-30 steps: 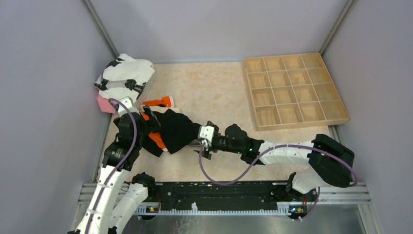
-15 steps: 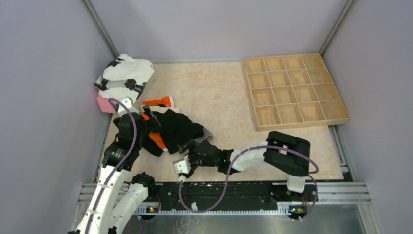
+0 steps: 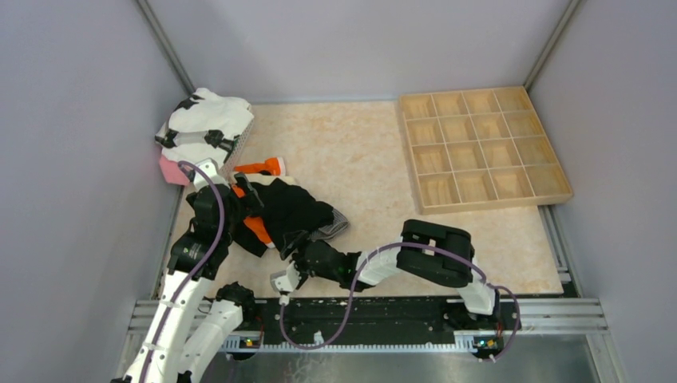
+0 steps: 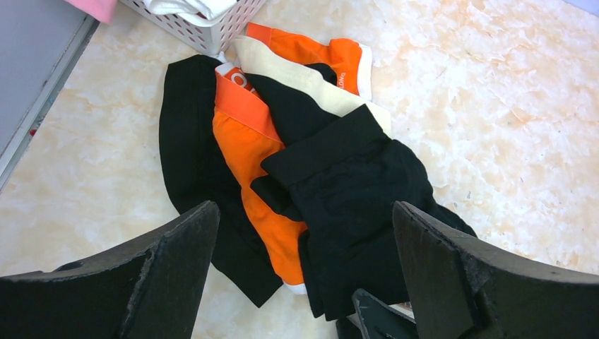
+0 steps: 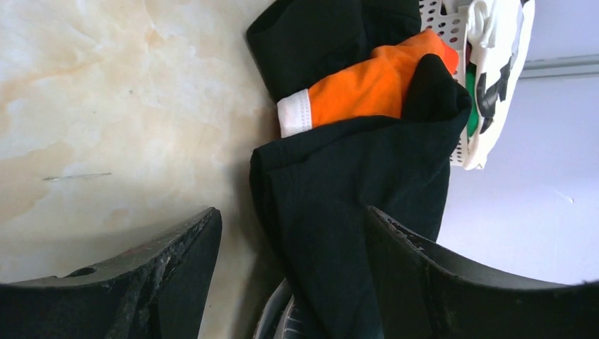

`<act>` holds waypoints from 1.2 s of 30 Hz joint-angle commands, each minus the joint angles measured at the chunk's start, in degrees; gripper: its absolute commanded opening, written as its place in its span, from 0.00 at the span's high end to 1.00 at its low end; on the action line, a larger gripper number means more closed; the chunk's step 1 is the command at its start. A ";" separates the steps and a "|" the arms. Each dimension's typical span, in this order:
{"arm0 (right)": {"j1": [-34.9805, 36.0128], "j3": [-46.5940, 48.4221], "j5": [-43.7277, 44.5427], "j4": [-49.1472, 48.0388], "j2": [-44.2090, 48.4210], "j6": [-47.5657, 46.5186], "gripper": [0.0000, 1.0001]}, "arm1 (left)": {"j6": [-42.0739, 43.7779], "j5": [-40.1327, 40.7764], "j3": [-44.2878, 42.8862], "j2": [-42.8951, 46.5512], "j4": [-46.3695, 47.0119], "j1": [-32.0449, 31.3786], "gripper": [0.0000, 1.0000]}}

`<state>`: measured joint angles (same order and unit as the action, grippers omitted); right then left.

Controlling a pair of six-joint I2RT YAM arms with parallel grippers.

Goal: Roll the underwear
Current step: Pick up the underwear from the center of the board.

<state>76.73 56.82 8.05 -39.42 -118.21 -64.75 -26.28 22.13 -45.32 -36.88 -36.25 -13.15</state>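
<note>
A pile of underwear lies at the table's left. On top is a plain black pair (image 3: 289,209) (image 4: 360,183) (image 5: 353,198). A grey striped pair (image 3: 333,227) (image 5: 282,319) pokes out at its right. Orange (image 4: 261,152), cream (image 4: 304,78) and another black pair (image 4: 185,152) lie under and beside them. My left gripper (image 3: 242,199) (image 4: 304,215) is open, hovering over the pile's left side. My right gripper (image 3: 294,241) (image 5: 293,215) is open at the pile's near edge, with the black pair's edge between its jaws.
A white basket (image 3: 239,140) (image 4: 205,32) heaped with white clothes stands at the back left, with a pink object (image 3: 170,170) beside it. A wooden divided tray (image 3: 479,148) sits at the back right. Grey walls close in on both sides.
My right arm has swung from the pile's right side round to its near edge, with the wrist turned. The black pair bunched up and the grey striped pair came into view. The left arm has not moved.
</note>
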 commanded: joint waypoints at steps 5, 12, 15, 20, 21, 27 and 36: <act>-0.71 4.39 2.44 -0.84 -3.82 -2.77 0.41 | 0.18 -0.44 -0.29 -0.21 1.37 0.23 0.01; -1.66 4.20 2.80 -6.82 -3.90 -2.56 0.72 | 0.18 -0.08 -0.29 0.38 1.29 0.23 0.01; -1.75 3.66 2.59 -8.11 -1.95 -0.32 0.89 | 0.09 -0.04 -0.22 0.70 1.40 0.23 0.01; -2.44 2.95 0.94 -6.72 3.54 7.23 1.00 | 0.09 -0.19 -0.36 0.31 1.21 0.23 0.01; -2.68 2.40 0.21 -6.67 4.79 9.10 1.00 | 0.04 -0.04 -0.38 0.46 1.25 0.23 0.01; -6.01 -0.84 -4.23 -5.52 12.91 24.89 1.00 | -0.39 1.00 -0.24 1.70 1.11 0.23 0.01; -13.25 -1.90 -2.21 -1.64 22.73 43.03 1.00 | -0.52 1.11 -0.28 2.39 1.11 0.23 0.01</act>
<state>66.02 54.70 4.29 -43.07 -100.68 -32.99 -26.50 22.41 -45.32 -34.87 -36.25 -13.15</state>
